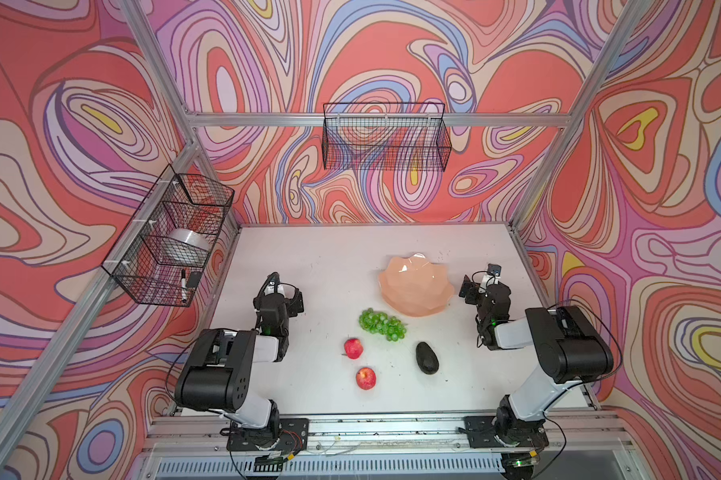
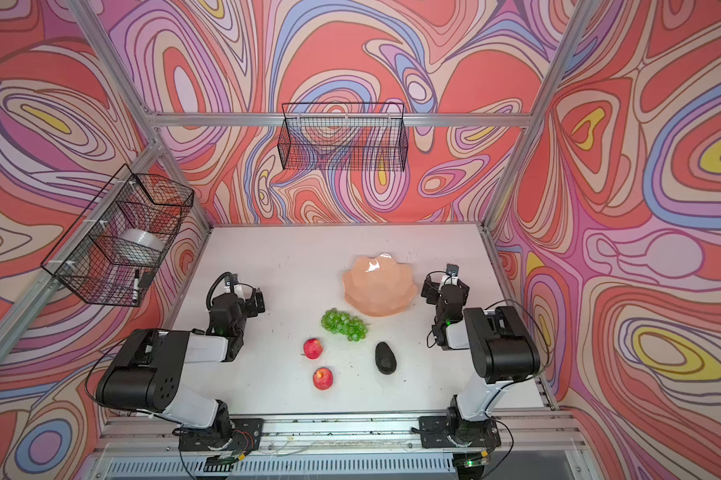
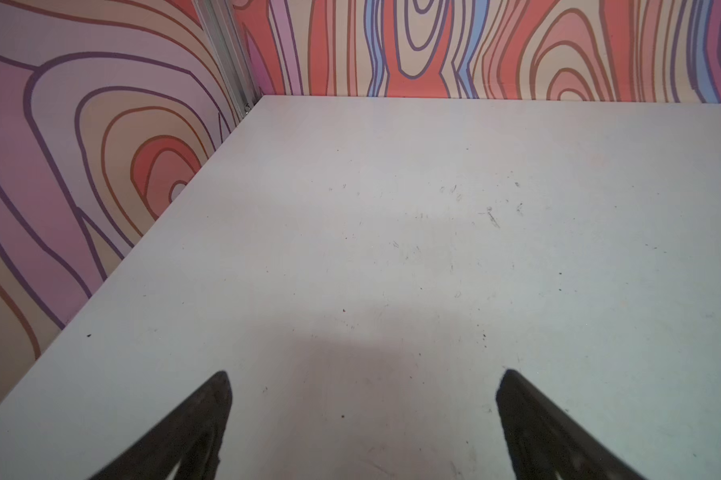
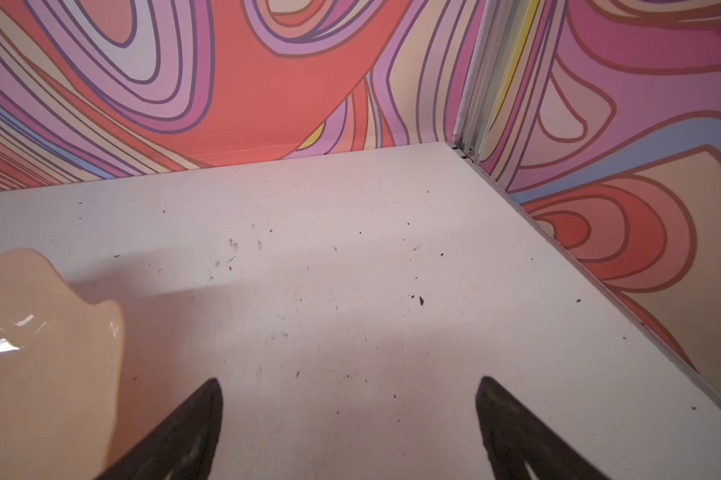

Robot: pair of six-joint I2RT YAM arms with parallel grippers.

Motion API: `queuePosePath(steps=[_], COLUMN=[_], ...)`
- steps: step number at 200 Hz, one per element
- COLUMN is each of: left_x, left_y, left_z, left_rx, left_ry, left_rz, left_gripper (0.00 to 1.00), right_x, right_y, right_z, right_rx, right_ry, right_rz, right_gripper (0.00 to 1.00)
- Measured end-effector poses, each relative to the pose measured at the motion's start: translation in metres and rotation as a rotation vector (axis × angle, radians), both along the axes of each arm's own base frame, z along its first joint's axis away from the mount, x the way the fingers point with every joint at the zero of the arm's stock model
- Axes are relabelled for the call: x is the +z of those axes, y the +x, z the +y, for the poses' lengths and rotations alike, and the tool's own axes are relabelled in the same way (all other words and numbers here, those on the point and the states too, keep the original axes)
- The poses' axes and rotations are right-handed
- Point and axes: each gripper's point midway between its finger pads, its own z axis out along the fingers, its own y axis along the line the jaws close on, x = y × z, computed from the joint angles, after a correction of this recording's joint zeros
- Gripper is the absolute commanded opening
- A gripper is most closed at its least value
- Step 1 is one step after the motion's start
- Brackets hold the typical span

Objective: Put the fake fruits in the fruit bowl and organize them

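Observation:
In both top views the empty peach fruit bowl [image 1: 416, 286] [image 2: 379, 289] sits right of the table's middle. In front of it lie the fake fruits: green grapes [image 1: 381, 324] [image 2: 344, 324], two red apples [image 1: 353, 348] [image 1: 365, 378] and a dark avocado [image 1: 427, 357] [image 2: 385, 357]. My left gripper [image 1: 290, 297] [image 3: 365, 374] hovers open over bare table, well left of the fruits. Just right of the bowl, my right gripper [image 1: 471, 289] [image 4: 350, 380] is open and empty. The bowl's rim [image 4: 38, 353] shows in the right wrist view.
A black wire basket [image 1: 385, 137] hangs on the back wall. Another basket [image 1: 171, 237] on the left wall holds a tape roll and a marker. Patterned walls and aluminium posts enclose the white table [image 1: 329, 257].

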Motion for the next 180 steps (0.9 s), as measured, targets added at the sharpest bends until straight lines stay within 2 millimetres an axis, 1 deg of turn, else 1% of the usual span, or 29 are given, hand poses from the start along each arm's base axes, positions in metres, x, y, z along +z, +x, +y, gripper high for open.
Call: queuePosePath(steps=[180], left_x=[0.0], left_y=[0.0004], left_z=[-0.0013], left_rx=[-0.008], left_ry=[-0.001], left_rz=[0.0], left_gripper=[1.0], right_x=[-0.0009], right_y=[0.0001], right_z=[-0.0006], right_rx=[-0.004], right_ry=[-0.001], right_rz=[0.006], right_gripper=[0.98])
